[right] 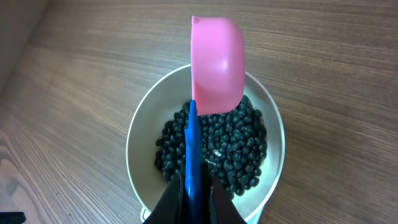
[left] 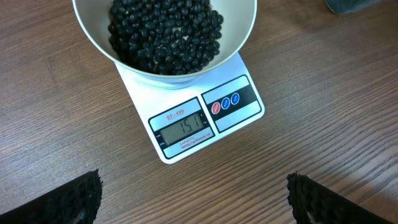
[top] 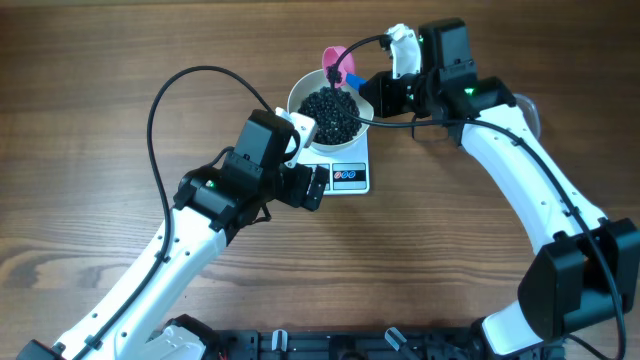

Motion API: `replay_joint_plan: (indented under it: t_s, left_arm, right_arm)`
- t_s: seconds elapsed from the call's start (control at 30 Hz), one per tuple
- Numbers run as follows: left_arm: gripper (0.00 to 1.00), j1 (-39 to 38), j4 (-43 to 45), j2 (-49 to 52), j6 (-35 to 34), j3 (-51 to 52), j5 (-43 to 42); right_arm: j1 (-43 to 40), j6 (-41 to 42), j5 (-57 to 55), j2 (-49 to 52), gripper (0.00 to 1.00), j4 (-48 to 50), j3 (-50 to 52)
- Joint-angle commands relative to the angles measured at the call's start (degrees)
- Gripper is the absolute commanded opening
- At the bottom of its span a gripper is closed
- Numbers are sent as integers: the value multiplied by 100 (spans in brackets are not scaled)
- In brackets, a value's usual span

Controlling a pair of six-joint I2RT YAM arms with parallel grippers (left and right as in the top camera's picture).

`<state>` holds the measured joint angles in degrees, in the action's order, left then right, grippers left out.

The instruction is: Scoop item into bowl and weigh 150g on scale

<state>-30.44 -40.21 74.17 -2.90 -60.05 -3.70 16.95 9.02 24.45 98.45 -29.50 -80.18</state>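
**LOADED BOWL ON SCALE: HANDLING AND CONDITION**

**Left side.** In the overhead view the left gripper (top: 316,188) hovers at 8 o'clock from the scale (top: 350,177). Its jaws are spread wide and hold nothing. In the left wrist view its fingers (left: 68,199) frame the bare table.

**Centre.** The bowl (top: 297,92) sits on the 12 o'clock end of the scale platform. The display and three round buttons are exposed at the 6 o'clock edge. The display reads 151, so the target weight is judged met within a gram.

**Appearance.** The item (top: 332,110) is a heap of small, round, glossy black beads. It fills the lower part of the plain white bowl.

**Handling.** The beads are loose, look hard and will likely roll and scatter. Move them with the scoop, never with the fingers. The loaded bowl is smooth-sided, probably slippery and rigid. Take hold at the rim, one finger inside and one outside. Any push on the bowl would disturb the reading.

**Right side.** The right gripper (top: 378,88), at 3 o'clock from the bowl, is pressed together on the blue handle of a pink scoop (top: 335,60). The cup hangs over the 12 o'clock rim. Whether the cup holds beads cannot be told.
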Motion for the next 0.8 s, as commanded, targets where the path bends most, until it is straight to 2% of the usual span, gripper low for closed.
replay_joint_plan:
  t_s: [0.0,0.2,0.5,0.6,0.77]
  left_arm:
    - [100,-11,15,20,-57,28,35]
    - [100,-11,15,20,-57,28,35]
    - [100,-11,15,20,-57,28,35]
    - [100,-11,13,20,-57,28,35]
    - [100,-11,15,20,-57,28,35]
  right_arm:
    - [-157,61,129,-317,4,33,-76]
    - [-780,365,566,-544,4,-33,-76]
    - [-2900,85,472,-1355,4,-2085,-76]
    - [-3429,-369,400,-1436,4,-2586,-76]
    - [-3534,-629,-1331,-1434,4,-3108,-76]
